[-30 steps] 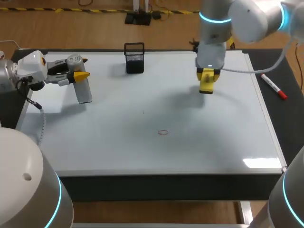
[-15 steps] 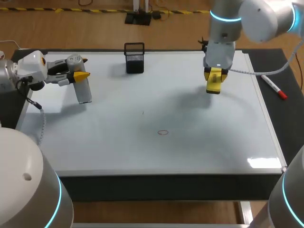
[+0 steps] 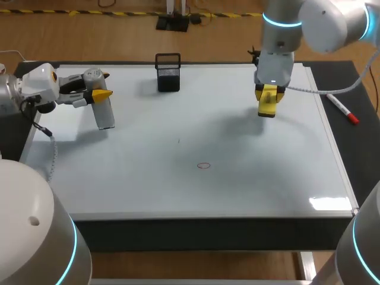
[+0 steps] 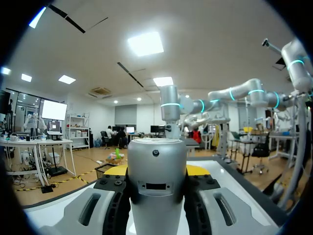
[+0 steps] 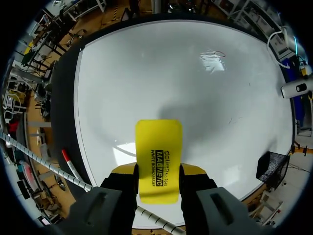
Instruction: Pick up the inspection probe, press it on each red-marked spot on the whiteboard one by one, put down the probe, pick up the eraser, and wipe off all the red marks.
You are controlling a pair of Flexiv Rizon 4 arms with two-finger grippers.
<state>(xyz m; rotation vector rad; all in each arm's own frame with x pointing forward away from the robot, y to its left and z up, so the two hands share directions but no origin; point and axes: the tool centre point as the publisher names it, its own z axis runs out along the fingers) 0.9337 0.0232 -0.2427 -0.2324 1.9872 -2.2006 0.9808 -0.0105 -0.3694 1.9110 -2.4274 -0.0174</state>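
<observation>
Eraser aloft, probe gripped.
Right claw [image 5: 158,172] clamps the yellow eraser [image 5: 158,147] above the whiteboard [image 3: 196,136]; left claw [image 3: 98,95] pinches the silver probe [image 4: 156,171] near its far-left corner.

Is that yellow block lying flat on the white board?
No, the right claw grips the yellow eraser, held clear of the whiteboard.

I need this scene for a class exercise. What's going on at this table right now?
The right gripper holds the yellow eraser above the far right part of the whiteboard, not touching it. The left gripper holds the inspection probe over the board's far left. A red mark shows, a faint ring near the middle.
</observation>
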